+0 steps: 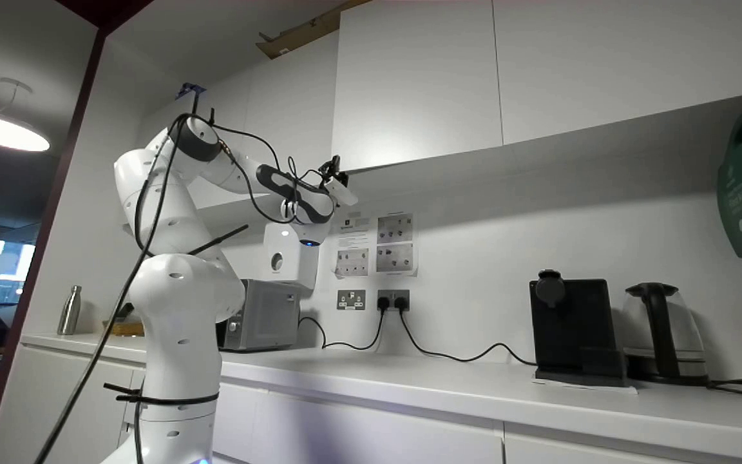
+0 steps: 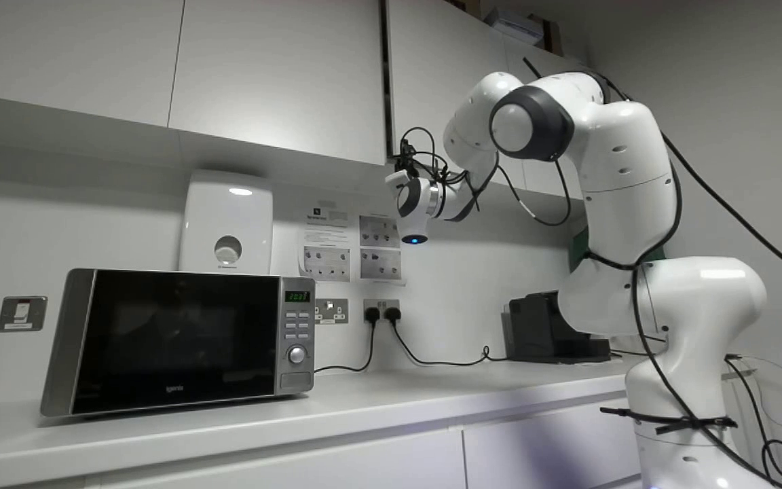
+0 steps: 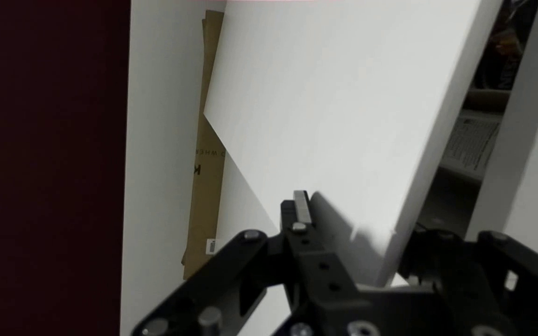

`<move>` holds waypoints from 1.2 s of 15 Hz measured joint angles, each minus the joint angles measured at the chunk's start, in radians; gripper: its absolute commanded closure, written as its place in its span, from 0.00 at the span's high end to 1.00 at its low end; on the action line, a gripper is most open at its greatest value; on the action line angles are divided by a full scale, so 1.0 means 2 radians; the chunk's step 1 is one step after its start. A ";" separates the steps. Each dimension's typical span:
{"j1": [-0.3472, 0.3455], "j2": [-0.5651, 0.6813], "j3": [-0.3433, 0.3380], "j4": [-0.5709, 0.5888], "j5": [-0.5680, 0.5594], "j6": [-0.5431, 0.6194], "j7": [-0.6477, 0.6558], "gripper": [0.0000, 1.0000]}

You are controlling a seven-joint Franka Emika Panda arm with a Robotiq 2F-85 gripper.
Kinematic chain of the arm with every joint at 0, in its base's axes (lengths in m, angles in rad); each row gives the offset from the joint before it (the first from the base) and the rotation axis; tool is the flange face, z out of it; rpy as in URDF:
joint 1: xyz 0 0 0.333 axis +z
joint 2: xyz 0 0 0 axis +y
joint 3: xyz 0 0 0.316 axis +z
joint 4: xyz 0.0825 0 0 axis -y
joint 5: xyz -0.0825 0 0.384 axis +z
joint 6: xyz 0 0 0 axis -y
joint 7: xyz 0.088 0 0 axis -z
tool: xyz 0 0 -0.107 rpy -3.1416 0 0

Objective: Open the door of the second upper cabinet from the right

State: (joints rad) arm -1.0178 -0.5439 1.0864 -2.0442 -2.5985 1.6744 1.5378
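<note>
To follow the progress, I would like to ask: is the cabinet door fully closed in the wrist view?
No, the door stands ajar, with printed packaging visible through the gap beside its edge.

The door (image 3: 343, 116) is plain white, the gripper (image 3: 369, 228) mostly black, the cardboard (image 3: 206, 200) brown with dark letters (image 3: 197, 169), the microwave (image 2: 180, 339) grey and black, with green digits (image 2: 297, 297)

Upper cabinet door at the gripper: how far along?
Done: the door is ajar; cabinet contents show past its edge.
In hand: the gripper sits at that edge, fingers apart, seemingly one on each side.
Left, likely: swinging it wide; in an exterior view the opening is only a narrow dark strip.
</note>
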 measured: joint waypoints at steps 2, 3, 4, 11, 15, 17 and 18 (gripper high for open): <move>0.059 0.029 -0.028 -0.015 -0.001 -0.040 -0.025 0.10; 0.076 0.033 -0.037 -0.019 0.005 -0.051 -0.028 0.10; 0.096 0.037 -0.051 -0.026 0.005 -0.061 -0.032 0.22; 0.234 0.063 -0.144 -0.060 0.001 -0.119 -0.048 0.08; 0.265 0.065 -0.172 -0.066 0.007 -0.132 -0.056 0.75; 0.313 0.075 -0.224 -0.071 -0.004 -0.148 -0.074 0.91; 0.327 0.077 -0.242 -0.072 0.000 -0.154 -0.078 0.98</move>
State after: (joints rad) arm -0.3640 -0.3891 0.6018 -2.1873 -2.5987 1.3669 1.3816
